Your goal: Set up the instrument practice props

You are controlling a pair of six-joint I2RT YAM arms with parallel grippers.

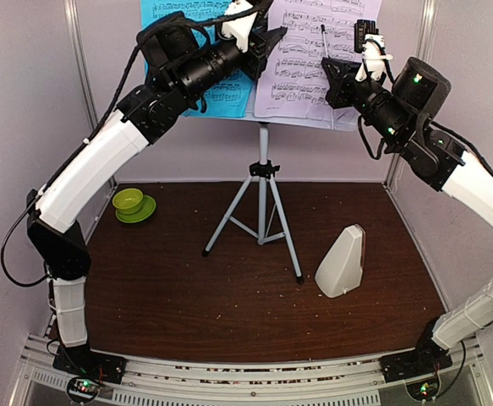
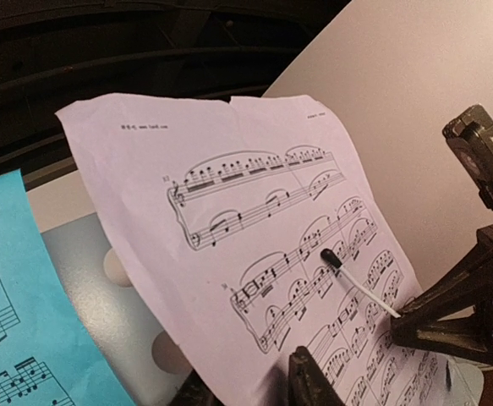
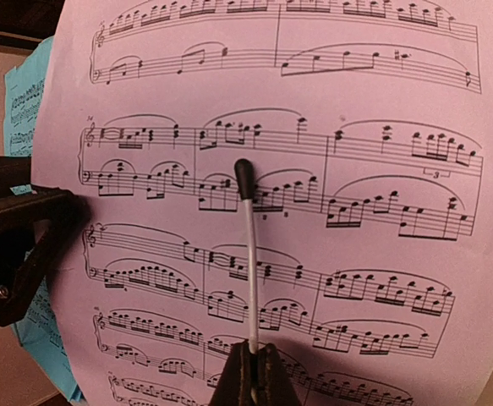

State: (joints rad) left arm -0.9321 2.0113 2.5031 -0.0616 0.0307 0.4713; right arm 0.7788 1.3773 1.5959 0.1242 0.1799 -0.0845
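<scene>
Black fingers of the right claw [image 3: 253, 365] are pressed together partway along a thin white rod [image 3: 250, 262]. Its dark tip lies against the lilac page [image 3: 356, 211] mid-sheet, in the centre of the right wrist view.

Left claw [image 1: 267, 42], upper centre of the overhead view, sits at the seam between the two sheets. One finger [image 2: 307, 379] shows in front of the lilac page's left edge, and the other is mostly hidden behind the paper. Cannot tell whether the sheet is nipped.

Count:
- Pages: 2. The lilac one and a cyan page [image 1: 157, 13] to its left, both propped on the music stand [image 1: 263, 203].
- Stand: 1, silver tripod on the table [image 1: 187, 296], frame centre.
- Rod: 1.
- Metronome [image 1: 342, 262]: 1, cream pyramid, upright, lower right of the tripod, close beside its right foot.
- Bowl [image 1: 128, 200]: 1, lime green, on 1 matching saucer [image 1: 145, 213], left edge of the table.
</scene>
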